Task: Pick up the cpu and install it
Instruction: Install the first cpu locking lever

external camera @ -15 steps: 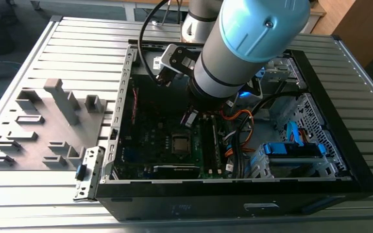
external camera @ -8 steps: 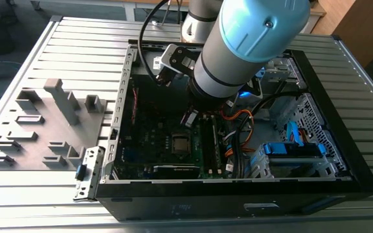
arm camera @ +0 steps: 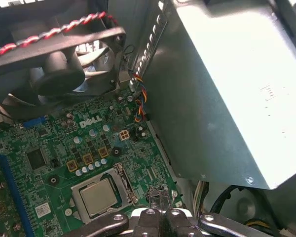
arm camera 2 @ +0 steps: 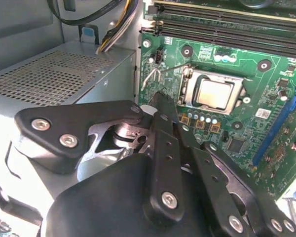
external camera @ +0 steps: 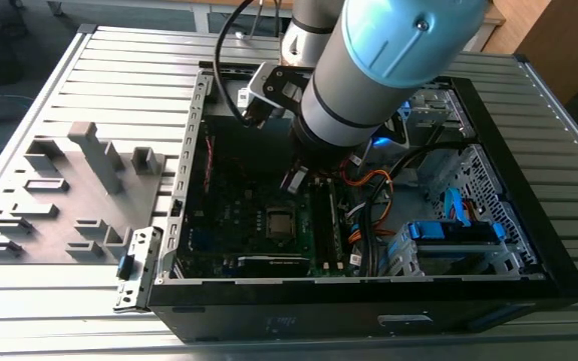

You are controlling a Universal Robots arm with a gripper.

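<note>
The cpu (external camera: 278, 222), a small square chip with a silver-grey top, lies flat in its socket on the green motherboard (external camera: 231, 204) inside the open computer case. Both wrist views show it too, framed by the metal socket bracket: cpu (arm camera 2: 214, 94), cpu (arm camera: 97, 197). My gripper (external camera: 296, 183) hangs inside the case a little above the board, off to one side of the socket and apart from the chip. Its black fingers (arm camera 2: 160, 116) meet at the tips with nothing between them. A thin wire socket lever (arm camera 2: 151, 76) stands up beside the socket.
A big grey power supply box (arm camera: 227, 89) stands close beside the gripper. A black fan (arm camera: 59, 59) with a red-black twisted cable sits beyond the socket. Memory slots (arm camera 2: 227, 24), orange and black cables (external camera: 375, 203) and a drive cage (external camera: 460, 241) crowd the case. A grey fixture tray (external camera: 68, 195) lies at the exterior view's left.
</note>
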